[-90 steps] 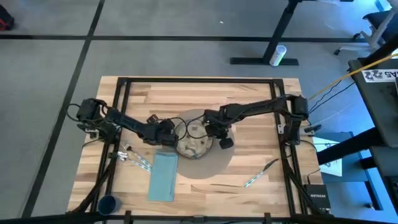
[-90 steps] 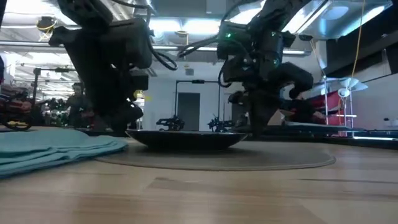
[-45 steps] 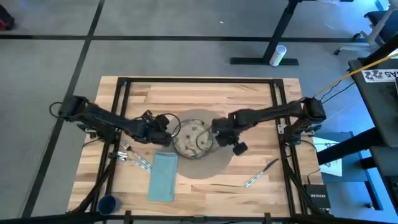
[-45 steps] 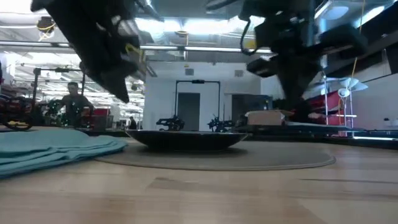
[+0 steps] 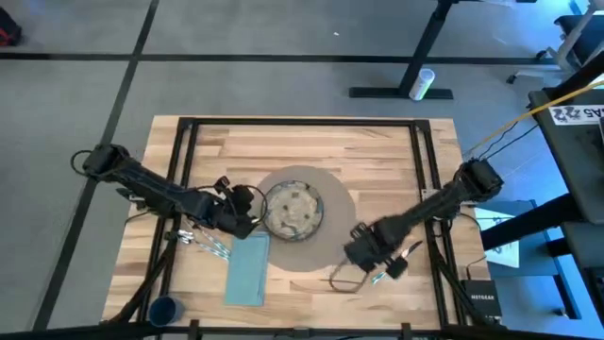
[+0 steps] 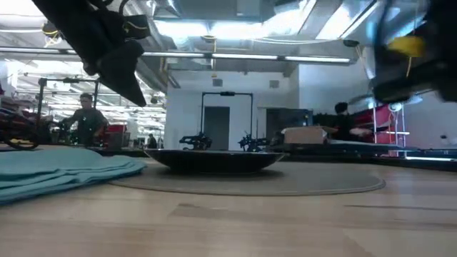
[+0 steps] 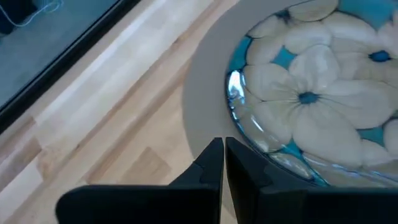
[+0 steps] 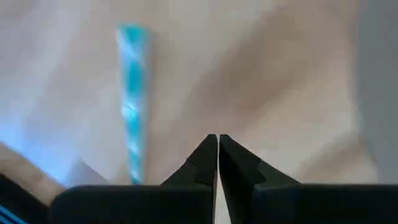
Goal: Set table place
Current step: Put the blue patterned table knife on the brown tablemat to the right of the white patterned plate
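Note:
A plate (image 5: 294, 210) with a pale flower pattern (image 7: 311, 93) rests flat on the round grey-brown placemat (image 5: 330, 236) in the middle of the table (image 5: 311, 146). My left gripper (image 5: 251, 219) hovers shut over the placemat's left edge, just beside the plate's rim (image 7: 236, 99), and in the low view it hangs raised above the table (image 6: 132, 93). My right gripper (image 5: 355, 257) is shut over the table near the placemat's near-right edge. It is close to a teal-handled piece of cutlery (image 8: 130, 106).
A teal napkin (image 5: 247, 267) lies near-left of the placemat, with cutlery (image 5: 206, 241) to its left. More cutlery (image 5: 396, 262) lies at the near right. A dark-blue cup (image 5: 165, 309) stands at the near-left corner. The black frame (image 5: 302, 121) edges the table.
Both grippers have left the plate and risen. My left gripper has drawn back only to just beside the plate's left rim. My right gripper has swung toward the near right, over the cutlery there. The plate stays flat on the placemat.

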Robot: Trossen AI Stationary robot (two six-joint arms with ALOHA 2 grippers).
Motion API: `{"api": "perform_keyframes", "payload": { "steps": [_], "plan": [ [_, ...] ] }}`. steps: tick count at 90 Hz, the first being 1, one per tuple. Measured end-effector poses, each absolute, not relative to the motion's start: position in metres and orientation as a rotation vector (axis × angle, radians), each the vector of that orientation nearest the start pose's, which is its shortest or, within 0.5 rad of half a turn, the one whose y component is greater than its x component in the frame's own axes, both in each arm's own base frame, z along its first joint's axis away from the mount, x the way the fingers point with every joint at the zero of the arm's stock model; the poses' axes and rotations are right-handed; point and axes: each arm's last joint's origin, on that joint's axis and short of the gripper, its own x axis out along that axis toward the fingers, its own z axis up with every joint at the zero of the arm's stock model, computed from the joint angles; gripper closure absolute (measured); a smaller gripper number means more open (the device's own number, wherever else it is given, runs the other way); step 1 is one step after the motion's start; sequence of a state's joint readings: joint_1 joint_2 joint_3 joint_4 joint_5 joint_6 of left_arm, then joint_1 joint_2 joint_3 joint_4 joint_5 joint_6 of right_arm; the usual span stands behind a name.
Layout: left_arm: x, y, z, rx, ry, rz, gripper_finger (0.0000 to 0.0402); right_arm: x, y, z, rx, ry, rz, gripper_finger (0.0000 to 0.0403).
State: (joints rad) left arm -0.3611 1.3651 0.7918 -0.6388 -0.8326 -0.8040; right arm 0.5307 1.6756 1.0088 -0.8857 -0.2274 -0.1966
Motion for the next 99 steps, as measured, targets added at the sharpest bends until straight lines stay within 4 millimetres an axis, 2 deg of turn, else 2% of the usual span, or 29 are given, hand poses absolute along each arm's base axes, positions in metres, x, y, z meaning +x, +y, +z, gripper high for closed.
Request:
{"api": "perform_keyframes", "payload": {
  "steps": [16, 35, 45, 69, 99],
  "plan": [
    [0.228, -0.063, 0.198, -0.039, 0.753, 0.758, 0.0402, 0.228, 0.177, 0.16, -0.34, 1.405, 0.792, 0.0365],
    [0.229, -0.058, 0.198, -0.045, 0.754, 0.777, 0.0402, 0.225, 0.191, 0.161, -0.334, 1.35, 0.78, 0.0309],
    [0.229, -0.056, 0.198, -0.033, 0.761, 0.778, 0.0402, 0.225, 0.191, 0.161, -0.353, 1.345, 0.736, 0.0296],
    [0.229, -0.055, 0.198, -0.029, 0.766, 0.782, 0.0402, 0.224, 0.191, 0.16, -0.33, 1.356, 0.705, 0.0297],
    [0.229, -0.055, 0.198, -0.028, 0.767, 0.782, 0.0402, 0.211, 0.181, 0.136, -0.271, 1.413, 0.676, 0.0297]
  ]
}}
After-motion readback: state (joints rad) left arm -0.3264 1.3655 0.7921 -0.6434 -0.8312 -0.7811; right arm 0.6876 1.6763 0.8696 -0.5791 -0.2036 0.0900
